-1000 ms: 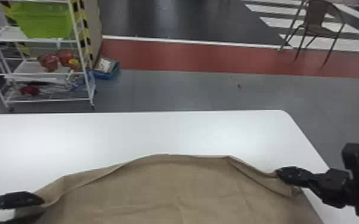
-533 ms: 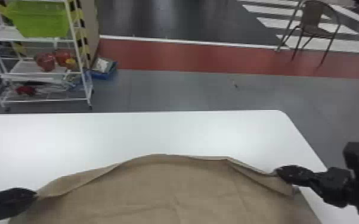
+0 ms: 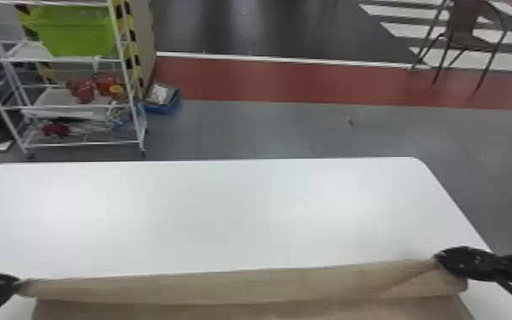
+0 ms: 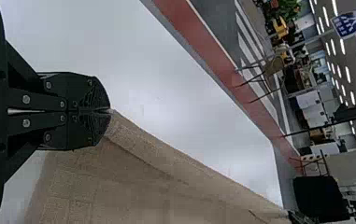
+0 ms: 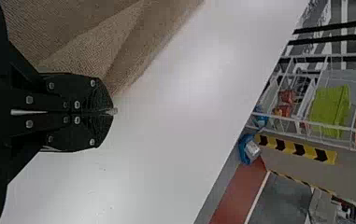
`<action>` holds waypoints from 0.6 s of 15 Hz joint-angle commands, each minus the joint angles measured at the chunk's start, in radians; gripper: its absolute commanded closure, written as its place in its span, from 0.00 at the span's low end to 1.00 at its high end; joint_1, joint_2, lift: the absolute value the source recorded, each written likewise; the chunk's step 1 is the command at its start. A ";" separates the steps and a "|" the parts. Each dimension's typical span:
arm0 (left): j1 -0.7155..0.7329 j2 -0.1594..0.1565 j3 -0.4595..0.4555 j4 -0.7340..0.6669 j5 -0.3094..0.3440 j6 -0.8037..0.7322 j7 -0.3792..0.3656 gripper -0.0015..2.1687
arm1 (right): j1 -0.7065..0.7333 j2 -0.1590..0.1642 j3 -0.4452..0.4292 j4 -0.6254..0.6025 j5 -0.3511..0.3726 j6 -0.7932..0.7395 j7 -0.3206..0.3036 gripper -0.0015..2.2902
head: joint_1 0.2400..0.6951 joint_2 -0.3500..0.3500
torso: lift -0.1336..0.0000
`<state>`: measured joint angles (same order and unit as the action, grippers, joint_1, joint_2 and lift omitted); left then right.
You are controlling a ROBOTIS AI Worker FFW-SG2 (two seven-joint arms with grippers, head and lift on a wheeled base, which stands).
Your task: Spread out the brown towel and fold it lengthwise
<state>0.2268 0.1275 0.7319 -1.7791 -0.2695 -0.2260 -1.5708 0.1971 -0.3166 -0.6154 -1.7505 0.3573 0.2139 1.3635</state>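
- The towel (image 3: 242, 287) is lying across the near part of the desk (image 3: 225, 212), its far edge running almost straight between the two arms.
- The left fingers (image 4: 91, 95) are clenching one end of that edge.
- The right fingers (image 5: 94, 95) are grasping the other end, where a slanting crease is crossing the towel.
- Spreading is looking largely done across the width; the near part is running out of the head view, so whether it is lying flat there is impossible to tell.
- Along the far edge, a paler strip is standing out from the darker cloth nearer the robot, seemingly the start of the lengthwise fold.
- The fold is looking unfinished: bringing the held edge over to the near one, laying it down, letting go and smoothing are probably remaining.
- The crease by the right fingers is risking a crooked corner, so both ends are needing to travel evenly.
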 commanded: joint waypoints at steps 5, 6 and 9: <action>0.025 0.003 -0.005 0.023 -0.013 -0.081 -0.010 0.85 | 0.105 -0.001 -0.001 -0.017 0.028 -0.230 0.004 0.57 | 1.00 0.34 | 0.09; 0.034 0.003 -0.005 0.030 -0.013 -0.131 -0.010 0.85 | 0.130 0.007 -0.001 -0.030 0.028 -0.267 0.004 0.57 | 1.00 0.34 | 0.09; 0.069 0.017 0.014 0.040 -0.014 -0.250 -0.010 0.85 | 0.199 0.008 -0.021 -0.112 0.032 -0.353 0.004 0.57 | 1.00 0.37 | 0.09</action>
<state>0.2780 0.1377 0.7348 -1.7427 -0.2835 -0.4159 -1.5708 0.3580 -0.3088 -0.6214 -1.8211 0.3858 -0.0829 1.3637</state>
